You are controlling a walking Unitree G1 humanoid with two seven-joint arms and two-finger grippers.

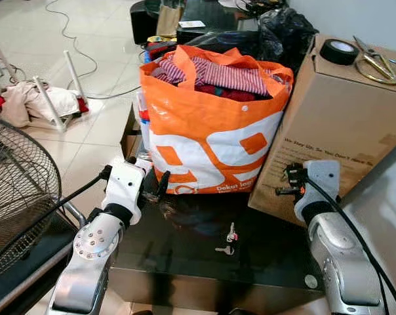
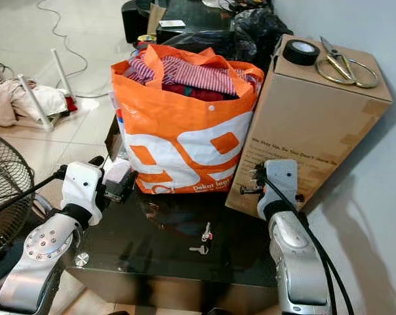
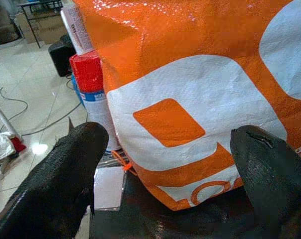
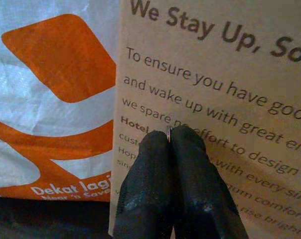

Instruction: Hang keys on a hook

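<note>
An orange bag (image 1: pixel 211 125) fills the dark table's (image 1: pixel 185 262) 12 o'clock, a box (image 1: pixel 336 125) leaning at 2, leaving open glass in front where the keys (image 1: pixel 228 241) lie between the left gripper (image 1: pixel 155 187), fingers apart, and the right gripper (image 1: pixel 286 180), fingers pressed together.

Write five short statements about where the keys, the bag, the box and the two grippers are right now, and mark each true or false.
1. The keys lie on the dark glass table. True.
2. The left gripper is clamped on the keys. False: its fingers stand wide apart, facing the orange bag.
3. The right gripper has its fingers pressed together, pointing at the cardboard box. True.
4. The roll of black tape sits inside the bag. False: it rests on top of the box.
5. Scissors lie on the box. True.
</note>
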